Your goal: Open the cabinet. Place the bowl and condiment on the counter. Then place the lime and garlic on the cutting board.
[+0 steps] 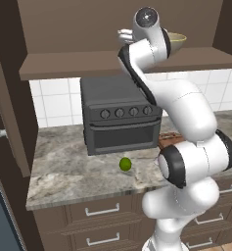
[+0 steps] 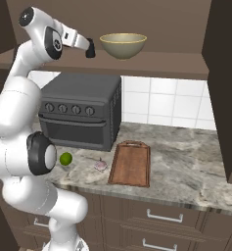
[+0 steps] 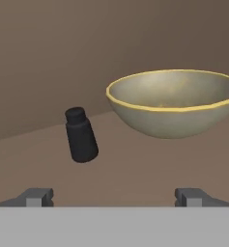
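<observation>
Gripper (image 3: 114, 197) hanging wide open, holding nothing | condiment (image 3: 80, 135) sitting beside bowl (image 3: 176, 102) in cabinet (image 2: 156, 61) | lime (image 2: 65, 158) lying on counter (image 2: 186, 166)

Your three cameras: two behind the arm, one on the hand.

From the left base view you look forward and down from behind the arm, which rises at lower right of the frame; the right base view does the same from the other side, arm at lower left. Both share the desk (image 1: 63, 166), the lime (image 1: 125, 164) and the bowl (image 2: 123, 45) on the cabinet (image 2: 151, 61) shelf. The hand view sits much closer, level with that shelf, with the bowl at upper right, the condiment (image 3: 80, 135) left of centre and the fingers (image 3: 37, 196) along the bottom.
</observation>
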